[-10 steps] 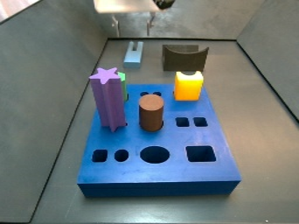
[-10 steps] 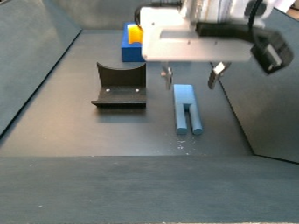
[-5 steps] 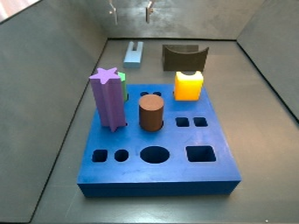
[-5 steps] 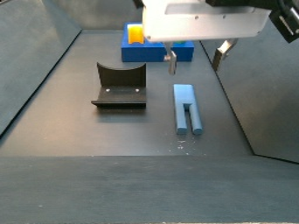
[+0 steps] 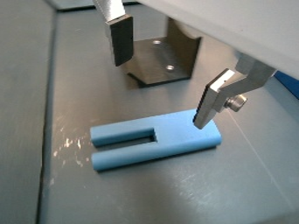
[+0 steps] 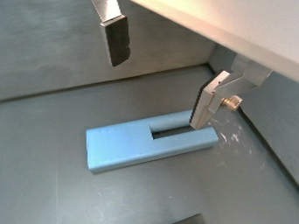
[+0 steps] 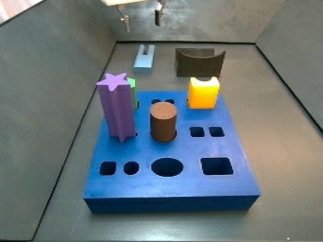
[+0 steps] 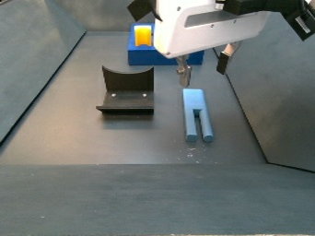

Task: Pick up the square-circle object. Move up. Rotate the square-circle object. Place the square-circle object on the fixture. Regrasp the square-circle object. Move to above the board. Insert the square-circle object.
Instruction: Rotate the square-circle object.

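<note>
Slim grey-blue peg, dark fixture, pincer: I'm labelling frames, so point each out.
Slim grey-blue peg (image 8: pixel 196 114): side view, mid shaft.
Dark L-shaped fixture (image 8: pixel 125 90): side view, dipped top.
Pincer (image 5: pixel 163 72): wrist view, midway between open fingertips, above the peg.

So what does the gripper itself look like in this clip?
The gripper, above the square-circle object, has a boxy white body with black parts at its upper edge. Its two fingers are flat silver plates with dark pads, and a small bolt shows on one in both wrist views. A black cable is visible, but no markings.
</note>
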Controlling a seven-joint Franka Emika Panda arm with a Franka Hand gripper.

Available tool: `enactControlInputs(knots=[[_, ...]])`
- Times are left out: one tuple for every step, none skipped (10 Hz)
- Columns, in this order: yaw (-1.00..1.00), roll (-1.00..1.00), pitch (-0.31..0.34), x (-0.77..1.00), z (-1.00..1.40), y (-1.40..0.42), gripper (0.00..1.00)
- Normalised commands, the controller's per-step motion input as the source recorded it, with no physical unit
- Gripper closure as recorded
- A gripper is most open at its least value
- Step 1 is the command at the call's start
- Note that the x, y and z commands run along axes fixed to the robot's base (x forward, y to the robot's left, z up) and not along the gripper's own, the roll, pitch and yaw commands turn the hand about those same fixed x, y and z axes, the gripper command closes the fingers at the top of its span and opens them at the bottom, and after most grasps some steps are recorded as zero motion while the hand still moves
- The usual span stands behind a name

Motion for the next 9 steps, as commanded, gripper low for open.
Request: enactControlInputs(knots=[[1.0, 0.0, 0.0, 0.03, -0.05, 0.01, 0.0], [1.0, 0.0, 0.0, 0.03, -0.05, 0.01, 0.0], [1.0, 0.0, 0.0, 0.03, -0.04, 0.01, 0.0], [1.0, 0.0, 0.0, 0.03, -0.04, 0.01, 0.0], [1.0, 0.0, 0.0, 0.03, -0.04, 0.01, 0.0], [1.0, 0.0, 0.0, 0.03, -0.04, 0.01, 0.0], [1.0, 0.0, 0.0, 0.03, -0.04, 0.01, 0.0], [1.0, 0.0, 0.0, 0.03, -0.04, 0.0, 0.0], [1.0, 0.0, 0.0, 0.03, -0.04, 0.0, 0.0]])
